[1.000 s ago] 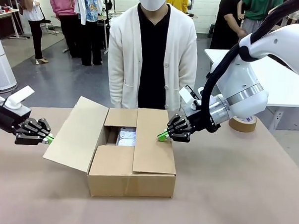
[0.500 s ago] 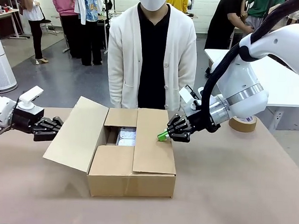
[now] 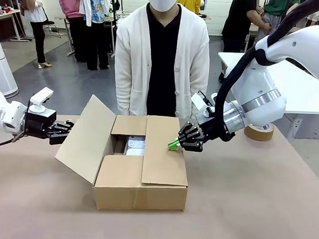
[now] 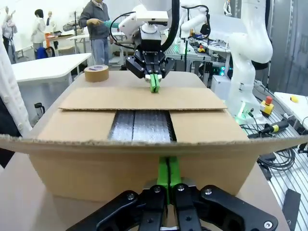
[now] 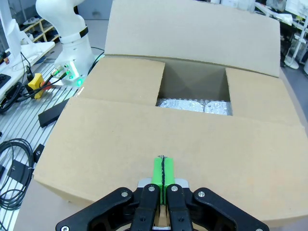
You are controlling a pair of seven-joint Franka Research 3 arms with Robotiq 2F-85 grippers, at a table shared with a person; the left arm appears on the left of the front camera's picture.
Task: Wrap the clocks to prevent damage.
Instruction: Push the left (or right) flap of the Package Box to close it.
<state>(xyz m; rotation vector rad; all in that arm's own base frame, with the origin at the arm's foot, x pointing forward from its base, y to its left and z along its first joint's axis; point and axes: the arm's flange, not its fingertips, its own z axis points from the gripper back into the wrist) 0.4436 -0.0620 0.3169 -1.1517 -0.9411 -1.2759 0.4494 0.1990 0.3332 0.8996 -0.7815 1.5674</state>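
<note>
A cardboard box (image 3: 140, 190) stands mid-table in front of a person. Silvery bubble wrap (image 3: 135, 146) lies inside it; the clocks themselves are hidden. My left gripper (image 3: 68, 129) is shut, its green tips pressed against the outer face of the raised left flap (image 3: 84, 140). In the left wrist view the shut fingers (image 4: 168, 174) meet that flap's (image 4: 144, 166) underside, with bubble wrap (image 4: 142, 126) beyond. My right gripper (image 3: 173, 145) is shut, holding nothing, its tip resting on the right flap (image 3: 163, 156), which lies flat. The right wrist view shows its pads (image 5: 163, 172) on the flap (image 5: 144, 139).
A roll of brown tape (image 3: 258, 132) sits at the table's far right, behind my right arm. The person stands close to the far edge behind the box. The near and far short flaps (image 3: 119, 170) are folded in. Bare tabletop (image 3: 251, 197) lies right of the box.
My left gripper has moved up and right against the left flap, tipping the flap more upright. The right gripper has stayed on the right flap.
</note>
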